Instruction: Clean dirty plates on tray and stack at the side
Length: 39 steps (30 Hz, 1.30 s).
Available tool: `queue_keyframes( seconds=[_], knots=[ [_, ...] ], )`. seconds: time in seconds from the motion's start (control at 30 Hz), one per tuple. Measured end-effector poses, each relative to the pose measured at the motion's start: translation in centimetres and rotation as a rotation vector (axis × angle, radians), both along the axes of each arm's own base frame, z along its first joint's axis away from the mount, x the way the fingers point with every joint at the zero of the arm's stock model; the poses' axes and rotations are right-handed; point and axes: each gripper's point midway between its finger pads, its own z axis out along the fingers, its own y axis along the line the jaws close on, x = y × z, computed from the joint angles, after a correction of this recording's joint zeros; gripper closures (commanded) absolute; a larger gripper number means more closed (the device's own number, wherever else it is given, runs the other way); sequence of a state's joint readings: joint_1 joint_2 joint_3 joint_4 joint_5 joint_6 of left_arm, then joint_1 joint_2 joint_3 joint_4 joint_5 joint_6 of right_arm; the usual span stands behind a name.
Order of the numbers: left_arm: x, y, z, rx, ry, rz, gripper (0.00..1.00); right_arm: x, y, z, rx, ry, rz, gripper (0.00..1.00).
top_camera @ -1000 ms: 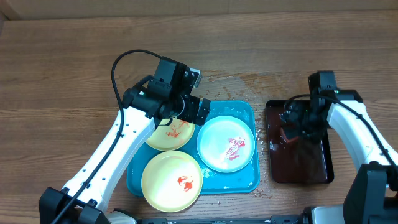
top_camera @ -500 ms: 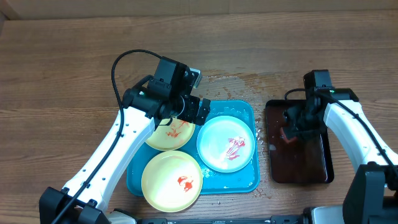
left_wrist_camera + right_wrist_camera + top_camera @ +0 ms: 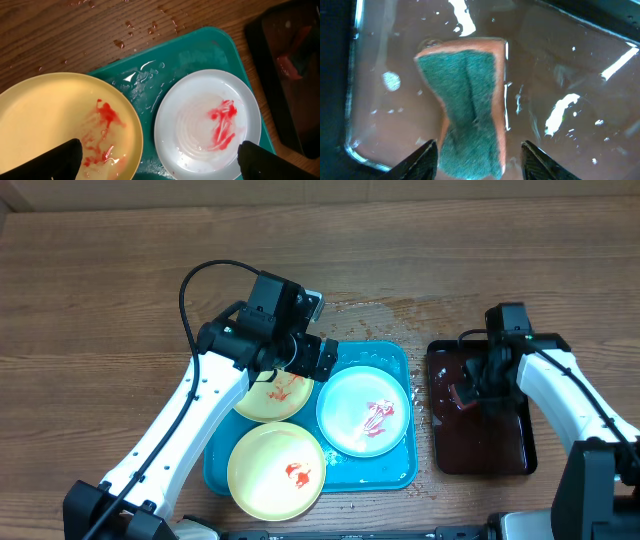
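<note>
From above, the tray (image 3: 395, 470) sits mid-table with all three plates (image 3: 364, 411) on it, each smeared red, none stacked aside. The left gripper (image 3: 320, 358) hangs over the tray's far edge, and the right gripper (image 3: 470, 392) is down in a dark tray (image 3: 490, 455) off to the right. The left wrist view shows its fingers (image 3: 65, 160) spread wide and empty above a yellow plate (image 3: 50, 120) and a white plate (image 3: 207, 125). The right wrist view shows a sponge (image 3: 467, 105) lying in shallow water, with the jaws straddling its near end. A gap shows on one side, so it looks not yet clamped, though the glare makes that hard to swear to. I'd say the sponge pickup is in hand. Next the jaws need closing on the sponge, then carrying it to a plate.
</note>
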<state>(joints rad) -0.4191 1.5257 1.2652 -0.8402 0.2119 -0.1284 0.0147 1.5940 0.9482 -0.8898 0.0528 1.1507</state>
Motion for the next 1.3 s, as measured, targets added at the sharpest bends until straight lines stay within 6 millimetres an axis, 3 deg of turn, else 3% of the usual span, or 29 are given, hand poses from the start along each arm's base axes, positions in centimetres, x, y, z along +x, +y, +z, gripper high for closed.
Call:
queue_keyframes(
  seconds=[0.1, 0.4, 0.53, 0.8, 0.9, 1.07, 1.17, 1.3],
  knots=[
    [0.0, 0.0, 0.0, 0.001, 0.001, 0.0, 0.0, 0.2, -0.1, -0.2, -0.007, -0.013, 0.002, 0.69],
    [-0.3, 0.1, -0.1, 0.006, 0.012, 0.0, 0.0, 0.6, -0.5, -0.7, -0.025, -0.028, -0.001, 0.71],
    [-0.4, 0.2, -0.2, 0.008, 0.017, 0.0, 0.0, 0.5, -0.5, -1.5, -0.029, -0.011, 0.009, 0.96],
    [-0.4, 0.2, -0.2, 0.009, 0.019, 0.0, 0.0, 0.8, -0.5, -1.5, -0.034, -0.024, 0.048, 0.96],
    [-0.4, 0.2, -0.2, 0.009, 0.018, 0.0, 0.01, 1.0, -0.5, -1.5, -0.042, -0.03, 0.125, 0.96],
    [-0.1, 0.0, 0.0, 0.001, 0.004, 0.003, 0.19, 1.6, -0.5, -1.5, -0.071, -0.045, 0.354, 0.96],
    [0.2, -0.1, 0.1, -0.003, -0.008, 0.0, 0.2, 1.4, -0.3, -1.4, -0.077, -0.026, 0.526, 0.96],
    [0.2, -0.1, 0.1, -0.004, -0.01, 0.0, 0.34, 0.7, 0.9, -0.9, -0.018, -0.001, 0.744, 0.96]
  ],
)
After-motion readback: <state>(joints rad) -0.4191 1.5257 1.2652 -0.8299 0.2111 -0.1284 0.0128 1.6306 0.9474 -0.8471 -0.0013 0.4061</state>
